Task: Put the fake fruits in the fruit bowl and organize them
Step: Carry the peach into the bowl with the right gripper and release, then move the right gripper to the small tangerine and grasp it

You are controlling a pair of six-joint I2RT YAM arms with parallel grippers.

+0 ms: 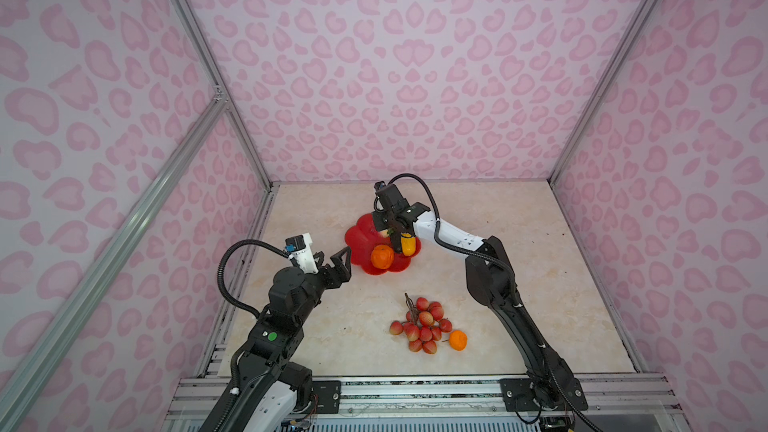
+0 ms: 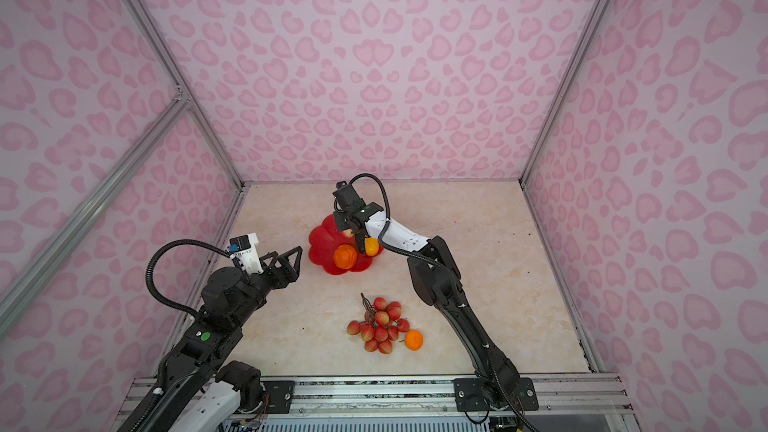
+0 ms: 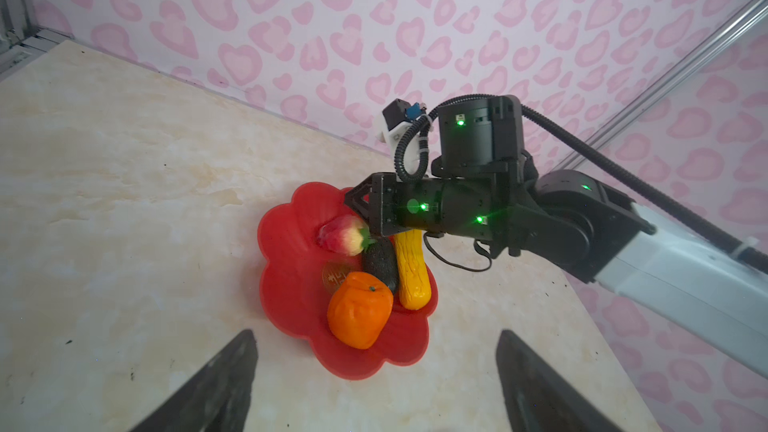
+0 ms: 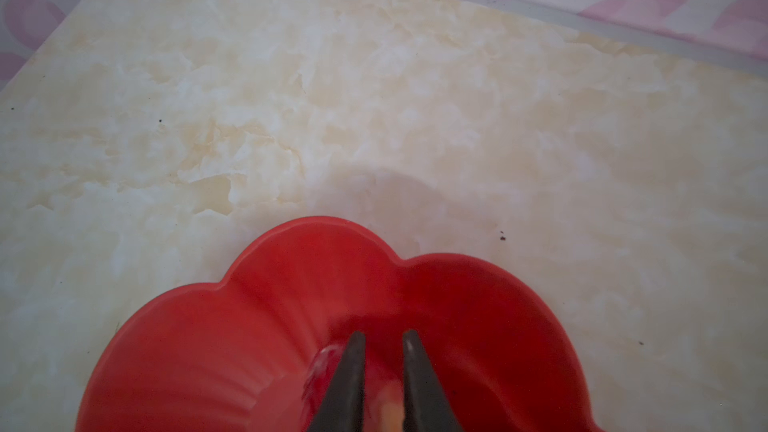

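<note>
The right claw (image 3: 357, 205) hangs low over the fruit bowl (image 1: 360, 243), just above the strawberry (image 3: 343, 235). Its two fingers (image 4: 353, 367) are only a little way apart, and I see nothing squeezed between them. The left claw (image 1: 334, 257) is spread wide and holds nothing. It floats just beside the bowl's left rim, pointing at it. The red bowl sits near the middle of the marble table (image 1: 540, 284), a bit to the left. The strawberry lies on its side in the bowl. Its green leaf end points toward the avocado (image 3: 380, 263) and its red tip points at the bare petals. The avocado and the yellow oblong fruit (image 1: 408, 245) lie side by side, touching. Their long sides run from the back wall toward the robot. The yellow fruit's near end reaches the bowl's right rim. The large orange (image 1: 382, 256) sits on the near side of the bowl, touching the avocado. The gold emblem (image 3: 332, 276) peeks out beside it. The bowl's left and far petals are bare. The lychee bunch (image 1: 424, 326) lies on the table near the front, between the arms and well apart from the bowl. Its brown stem points toward the back. The small orange (image 1: 458, 340) rests just beside the bunch, on the right. There is bare table behind the bowl and to its right.
</note>
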